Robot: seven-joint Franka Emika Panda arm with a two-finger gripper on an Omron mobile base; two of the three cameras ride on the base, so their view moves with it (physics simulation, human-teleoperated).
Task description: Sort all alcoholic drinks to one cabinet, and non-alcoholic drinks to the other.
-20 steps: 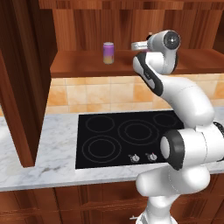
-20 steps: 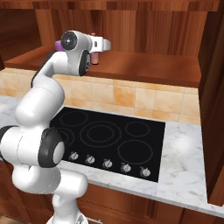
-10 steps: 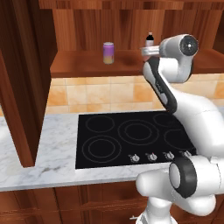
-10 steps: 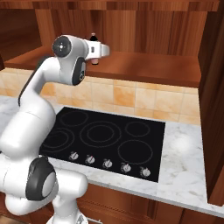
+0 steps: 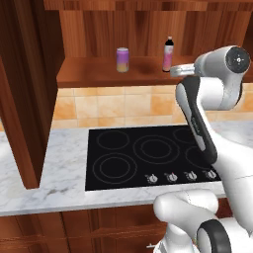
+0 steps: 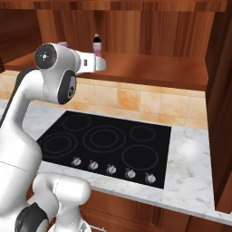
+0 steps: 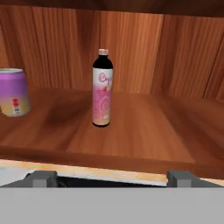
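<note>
Nearest is the white arm, rising from its base in front of a marble table with a black cooktop set into it. A row of small knobs runs along the cooktop's near edge. Behind the table is a band of tan tiles.

Above the tiles hangs an open cabinet of reddish-brown wood with one wide shelf. A tall door stands open at the left, and another door shows at the right in the right base view.

The arm's hand is raised to shelf height, just in front of the shelf's near edge. In the hand view the two fingers stand spread wide apart, low at either side, with nothing between them; they grip nothing.

On the shelf, straight ahead of the hand and apart from it, a pink bottle with a black neck stands upright. In the left base view the same bottle stands just beyond the hand.

To the bottle's left, well apart from it, a purple can with a tan band and silver top stands upright on the same shelf. In the hand view the can sits at the left edge, partly cut off.

Farthest is the cabinet's streaked wooden back wall.
</note>
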